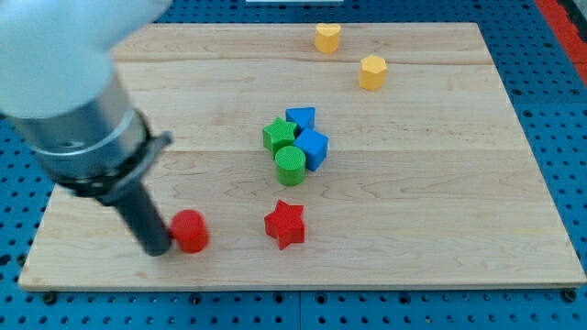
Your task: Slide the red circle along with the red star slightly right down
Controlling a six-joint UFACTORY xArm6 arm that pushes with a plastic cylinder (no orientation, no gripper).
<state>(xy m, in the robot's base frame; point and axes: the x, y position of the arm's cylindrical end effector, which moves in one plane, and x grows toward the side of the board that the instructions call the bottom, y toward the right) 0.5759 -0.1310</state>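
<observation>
Wooden worktop [440,229] seen from above, on a blue perforated base [569,110]. No claw on this arm, so no spread or pinch to report; only a straight dark rod under a grey cuff, slanting down from the view's top left.

My tip [158,249] down on the board near the view's bottom left, right against the red circle [191,230], at about 8 o'clock from it. Touching or a hair apart, hard to tell.

Red star [284,224] at 3 o'clock from the red circle, a clear gap between the two, both near the view's bottom edge of the board.

At 12 o'clock from the red star, near mid-board, a tight cluster: green star [280,134] at its left, green circle [290,166] below that, blue block [300,118] at its top, shape unclear, and blue cube [313,148] at the right, all seemingly touching.

Far off toward 1 o'clock, two yellow blocks well apart from the rest: yellow heart-like block [327,38] by the view's top edge, yellow hexagon-like block [372,71] at 4 o'clock from it.
</observation>
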